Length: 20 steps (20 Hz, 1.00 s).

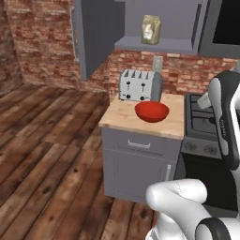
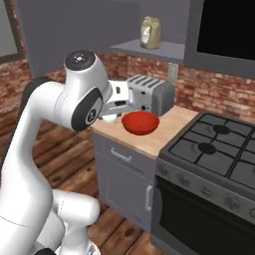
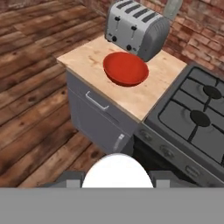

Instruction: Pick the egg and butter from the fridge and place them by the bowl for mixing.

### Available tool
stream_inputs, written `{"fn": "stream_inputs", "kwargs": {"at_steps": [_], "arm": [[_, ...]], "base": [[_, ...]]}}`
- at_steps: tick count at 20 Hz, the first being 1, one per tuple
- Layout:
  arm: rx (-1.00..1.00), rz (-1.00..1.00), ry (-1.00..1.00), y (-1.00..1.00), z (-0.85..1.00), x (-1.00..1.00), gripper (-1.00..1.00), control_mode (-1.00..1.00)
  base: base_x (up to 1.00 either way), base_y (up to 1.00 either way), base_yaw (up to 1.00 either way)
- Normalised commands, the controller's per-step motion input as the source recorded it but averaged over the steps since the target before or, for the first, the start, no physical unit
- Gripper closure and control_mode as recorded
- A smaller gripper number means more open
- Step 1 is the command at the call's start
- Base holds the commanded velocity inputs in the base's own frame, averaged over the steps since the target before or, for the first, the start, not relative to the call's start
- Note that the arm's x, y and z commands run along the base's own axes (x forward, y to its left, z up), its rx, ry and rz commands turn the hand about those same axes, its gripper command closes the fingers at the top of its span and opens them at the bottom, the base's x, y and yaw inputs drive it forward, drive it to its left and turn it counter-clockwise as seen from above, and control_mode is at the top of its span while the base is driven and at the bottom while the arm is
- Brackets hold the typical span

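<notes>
The egg [image 3: 117,171], a plain white oval, sits between my gripper's [image 3: 117,178] two dark fingers at the bottom of the hand view, and the gripper is shut on it. It hangs above the floor in front of the counter, short of the red bowl [image 3: 125,68]. That bowl [image 1: 152,111] rests on the wooden counter top [image 1: 123,117] just in front of the silver toaster [image 1: 138,85]. From the right base view, my arm hides the counter's left end beside the bowl [image 2: 140,122]. The butter and the fridge are out of view.
A gas stove [image 3: 197,118] with an oven below adjoins the counter on the right. Grey cabinet drawers [image 1: 136,145] sit under the counter top. A paper bag [image 1: 151,29] stands on the shelf above the toaster. Wooden floor spreads to the left.
</notes>
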Motion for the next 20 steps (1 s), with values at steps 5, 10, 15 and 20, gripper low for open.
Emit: {"fn": "stream_inputs", "kwargs": {"at_steps": [5,10,15,20], "arm": [[0.0,0.0,0.0,0.0,0.0,0.0,1.0,1.0],[0.0,0.0,0.0,0.0,0.0,0.0,1.0,1.0],[0.0,0.0,0.0,0.0,0.0,0.0,1.0,1.0],[0.0,0.0,0.0,0.0,0.0,0.0,1.0,1.0]], "base": [[0.64,0.13,-0.3],[0.44,0.26,-0.48],[0.39,0.33,-0.49],[0.19,0.55,-0.29]]}}
